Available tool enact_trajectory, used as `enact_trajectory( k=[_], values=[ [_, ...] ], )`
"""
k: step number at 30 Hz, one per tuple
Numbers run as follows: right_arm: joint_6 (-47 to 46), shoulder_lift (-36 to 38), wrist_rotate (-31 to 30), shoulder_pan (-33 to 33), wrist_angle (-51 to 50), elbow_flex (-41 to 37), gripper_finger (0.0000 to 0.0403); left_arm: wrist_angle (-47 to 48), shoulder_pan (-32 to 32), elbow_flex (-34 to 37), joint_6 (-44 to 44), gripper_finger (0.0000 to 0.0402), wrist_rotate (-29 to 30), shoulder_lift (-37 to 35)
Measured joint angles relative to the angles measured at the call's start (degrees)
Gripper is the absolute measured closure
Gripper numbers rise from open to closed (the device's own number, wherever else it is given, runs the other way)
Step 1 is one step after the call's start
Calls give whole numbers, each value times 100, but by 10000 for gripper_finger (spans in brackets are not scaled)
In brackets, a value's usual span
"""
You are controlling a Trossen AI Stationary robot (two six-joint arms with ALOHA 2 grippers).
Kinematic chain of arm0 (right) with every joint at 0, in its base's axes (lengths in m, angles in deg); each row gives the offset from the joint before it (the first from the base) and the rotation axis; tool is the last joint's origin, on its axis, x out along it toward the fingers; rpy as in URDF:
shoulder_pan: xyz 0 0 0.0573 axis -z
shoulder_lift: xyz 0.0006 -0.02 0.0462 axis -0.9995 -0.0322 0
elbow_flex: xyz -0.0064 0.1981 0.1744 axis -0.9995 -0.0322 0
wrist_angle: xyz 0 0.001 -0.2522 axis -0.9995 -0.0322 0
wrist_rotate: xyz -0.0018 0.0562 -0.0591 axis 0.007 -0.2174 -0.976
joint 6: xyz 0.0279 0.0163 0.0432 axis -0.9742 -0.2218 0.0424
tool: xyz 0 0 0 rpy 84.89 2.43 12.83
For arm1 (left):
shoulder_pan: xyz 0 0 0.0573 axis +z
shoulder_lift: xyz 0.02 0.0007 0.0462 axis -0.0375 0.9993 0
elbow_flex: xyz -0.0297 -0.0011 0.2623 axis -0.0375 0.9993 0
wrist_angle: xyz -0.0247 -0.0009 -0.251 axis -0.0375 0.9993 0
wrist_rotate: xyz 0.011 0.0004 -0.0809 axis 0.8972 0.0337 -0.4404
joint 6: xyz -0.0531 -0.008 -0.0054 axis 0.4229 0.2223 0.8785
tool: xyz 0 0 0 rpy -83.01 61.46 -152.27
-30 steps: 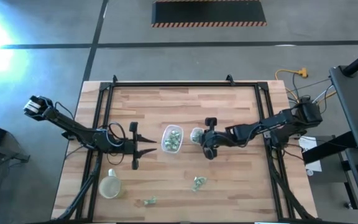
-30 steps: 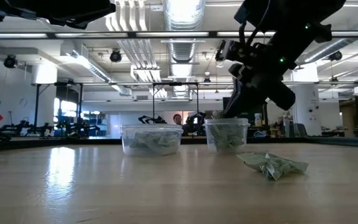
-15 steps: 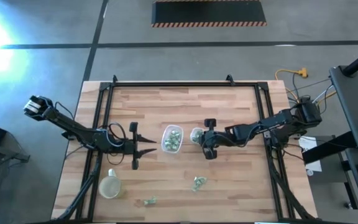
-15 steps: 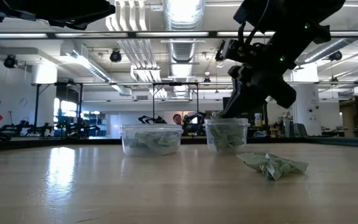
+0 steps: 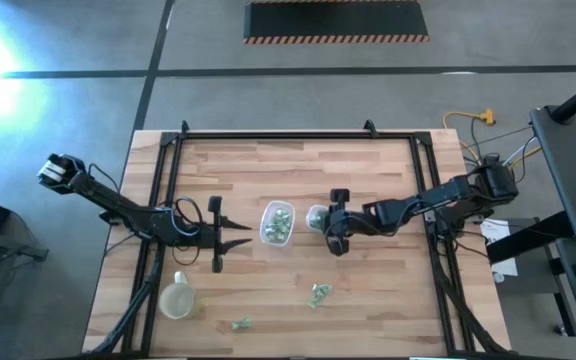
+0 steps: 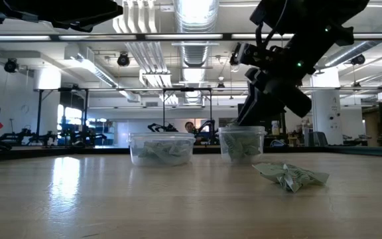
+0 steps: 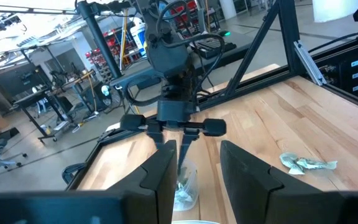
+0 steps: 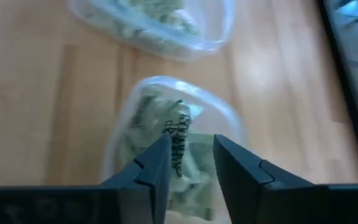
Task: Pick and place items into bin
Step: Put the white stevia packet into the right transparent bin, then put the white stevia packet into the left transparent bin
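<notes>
items (image 8: 173, 149) in clear bin | right tool (image 8: 188, 162) directly above | fingers parted

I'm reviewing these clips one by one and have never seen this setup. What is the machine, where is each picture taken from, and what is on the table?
Two dark robot arms work at a wooden table. One camera looks straight down, one sits at tabletop height, and one rides on each wrist. The right gripper hangs open over a clear container of pale-green wrapped pieces, holding nothing. A second container stands beside it. Loose pieces lie nearer the front edge, and a round lid lies front left. The left gripper waits open, empty.
</notes>
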Motion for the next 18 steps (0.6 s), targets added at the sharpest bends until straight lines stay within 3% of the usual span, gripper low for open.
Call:
enact_trajectory(
  k=[7,18],
  values=[
    [30,473,-128,-87,-96,25,273,0,0,2,0,295,0,0],
    [-335,1168,-117,-484,-721,25,286,75,0,4,47,295,-14,0]
  ],
)
